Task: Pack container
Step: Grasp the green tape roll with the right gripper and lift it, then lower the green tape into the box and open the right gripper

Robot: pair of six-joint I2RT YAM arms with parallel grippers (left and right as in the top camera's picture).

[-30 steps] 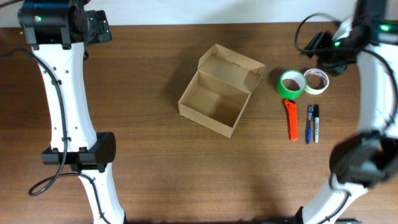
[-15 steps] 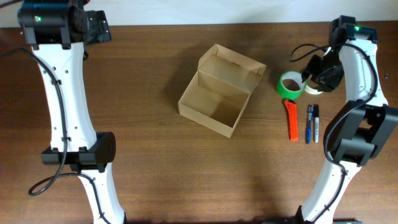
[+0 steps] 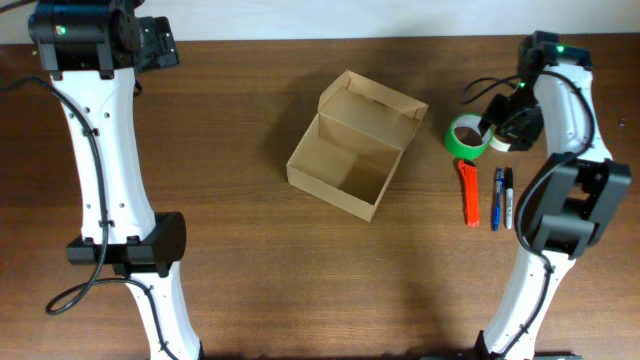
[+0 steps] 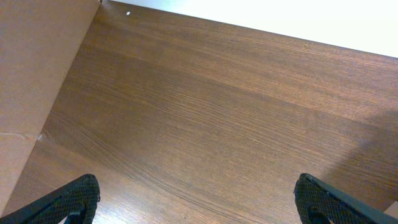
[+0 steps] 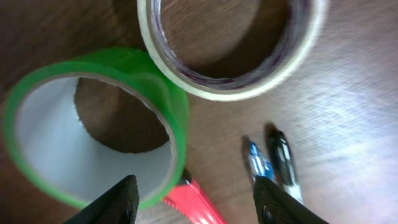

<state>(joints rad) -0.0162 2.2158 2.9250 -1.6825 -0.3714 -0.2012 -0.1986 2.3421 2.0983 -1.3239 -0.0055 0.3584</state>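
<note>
The container (image 3: 352, 146) is a tan cardboard box, open and empty, its flap lid raised at the back, in the middle of the table. My right gripper (image 3: 503, 122) hovers open over a green tape roll (image 3: 467, 134) and a white tape roll (image 3: 512, 131). In the right wrist view my right gripper's open fingers (image 5: 199, 202) straddle the green roll's edge (image 5: 177, 118), an orange cutter (image 5: 194, 202) and the table. The white roll (image 5: 236, 93) lies just beyond. My left gripper (image 3: 163, 47) is at the far left back, open over bare wood (image 4: 199, 205).
The orange cutter (image 3: 468, 192), a blue pen (image 3: 497, 198) and a black pen (image 3: 508, 197) lie side by side below the rolls. The pens also show in the right wrist view (image 5: 256, 163). A tan panel (image 4: 34, 68) stands left of the left gripper.
My right arm has come down, and its gripper now sits over the two tape rolls. The left arm and the box have not moved.
</note>
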